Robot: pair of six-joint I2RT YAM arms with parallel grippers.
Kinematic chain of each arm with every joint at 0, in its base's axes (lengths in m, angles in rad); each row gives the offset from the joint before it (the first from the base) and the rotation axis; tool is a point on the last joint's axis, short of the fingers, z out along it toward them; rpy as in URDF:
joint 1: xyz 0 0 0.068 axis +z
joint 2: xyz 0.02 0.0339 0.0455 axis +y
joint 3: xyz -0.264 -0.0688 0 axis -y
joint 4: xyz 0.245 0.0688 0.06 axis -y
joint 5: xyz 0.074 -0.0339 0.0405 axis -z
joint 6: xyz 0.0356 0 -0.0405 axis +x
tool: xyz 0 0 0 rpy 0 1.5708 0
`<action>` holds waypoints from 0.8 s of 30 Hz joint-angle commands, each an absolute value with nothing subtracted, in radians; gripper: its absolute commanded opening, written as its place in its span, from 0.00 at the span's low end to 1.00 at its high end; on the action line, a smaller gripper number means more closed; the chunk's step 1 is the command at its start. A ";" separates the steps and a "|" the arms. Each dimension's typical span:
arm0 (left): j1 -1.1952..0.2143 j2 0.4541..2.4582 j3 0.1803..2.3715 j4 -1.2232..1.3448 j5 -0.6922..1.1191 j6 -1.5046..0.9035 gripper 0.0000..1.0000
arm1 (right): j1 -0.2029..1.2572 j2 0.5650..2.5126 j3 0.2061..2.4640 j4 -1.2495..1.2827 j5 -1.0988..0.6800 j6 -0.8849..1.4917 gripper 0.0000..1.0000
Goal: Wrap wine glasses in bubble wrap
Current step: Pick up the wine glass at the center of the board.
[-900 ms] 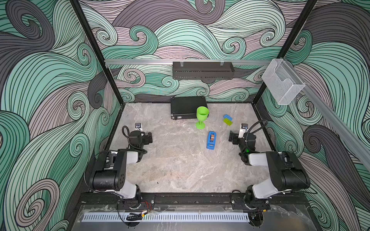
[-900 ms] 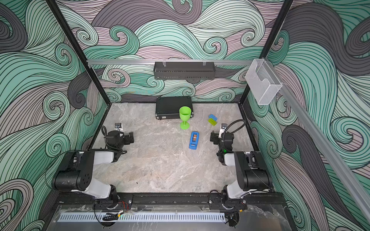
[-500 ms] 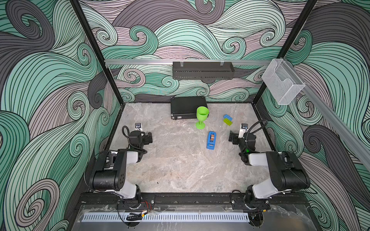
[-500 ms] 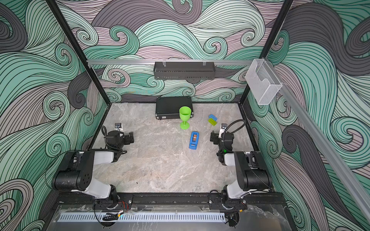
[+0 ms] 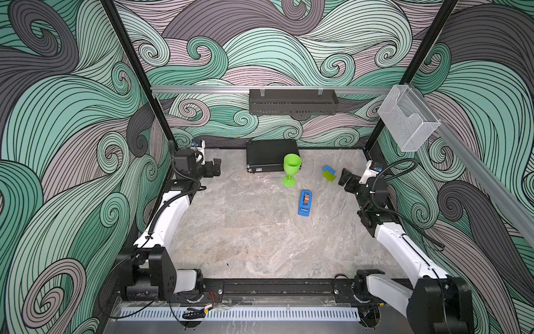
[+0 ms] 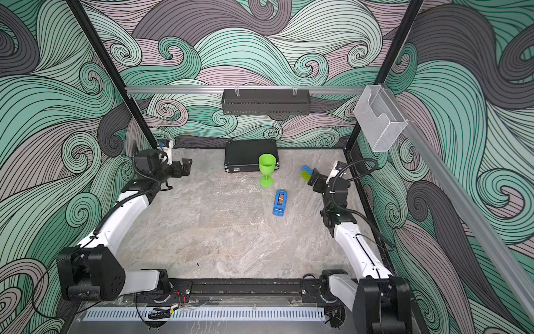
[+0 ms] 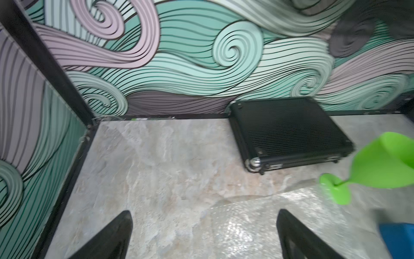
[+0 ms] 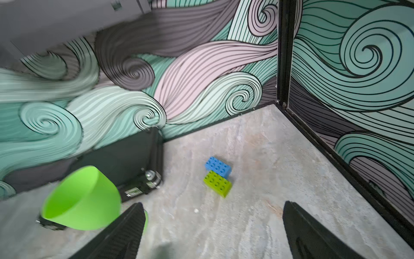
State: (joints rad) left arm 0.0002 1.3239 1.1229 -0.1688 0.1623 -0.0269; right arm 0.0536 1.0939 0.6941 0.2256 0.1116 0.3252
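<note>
Standing goblet: the lime-green goblet [image 5: 291, 169] [image 6: 267, 170] is upright on the marble table [image 5: 260, 248], towards the back, just in front of the black case [image 5: 268, 154] that lies flat against the rear wall.
Bubble wrap: the bubble wrap [image 5: 254, 202] [image 7: 257, 224] lies spread flat mid-table, faint against the stone. The goblet's foot is at its far corner; whether it rests on the sheet cannot be told.
Left gripper: the left gripper [image 5: 215, 170] [image 7: 203, 213] hangs over the table's far left part with its jaws spread wide and nothing between them, well apart from the goblet. In the left wrist view one fingertip is over the sheet, close to its far edge.
Right gripper: the right gripper [image 5: 345, 177] [image 8: 214, 204] is also spread wide and holds nothing. It is off the table near the right wall.
Bricks: a blue brick [image 8: 217, 166] and a lime brick [image 8: 217, 182] touch each other, between the goblet and the right gripper.
Tape dispenser: the blue tape dispenser [image 5: 304, 203] lies near the goblet's foot, by the sheet's right edge.
</note>
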 commanded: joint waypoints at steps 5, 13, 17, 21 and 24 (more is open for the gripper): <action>-0.024 1.262 1.001 -0.277 0.484 0.019 0.99 | 0.146 1.384 1.221 -0.408 -0.122 0.385 0.94; -0.056 1.273 0.950 -0.258 0.560 0.108 0.99 | 0.271 1.759 1.741 -0.733 -0.127 0.321 0.81; -0.076 1.283 0.939 -0.253 0.571 0.132 0.99 | 0.282 1.933 1.955 -0.874 -0.155 0.326 0.68; -0.090 1.291 0.930 -0.247 0.586 0.145 0.98 | 0.295 2.073 2.109 -0.957 -0.171 0.327 0.59; -0.100 1.294 0.933 -0.248 0.586 0.152 0.99 | 0.301 2.150 2.177 -0.987 -0.173 0.322 0.54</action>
State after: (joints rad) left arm -0.0898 1.2861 0.9306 -0.2543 0.5552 0.1234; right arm 0.2920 2.1101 2.1174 -0.8761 -0.1589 0.3305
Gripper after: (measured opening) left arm 0.986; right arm 0.555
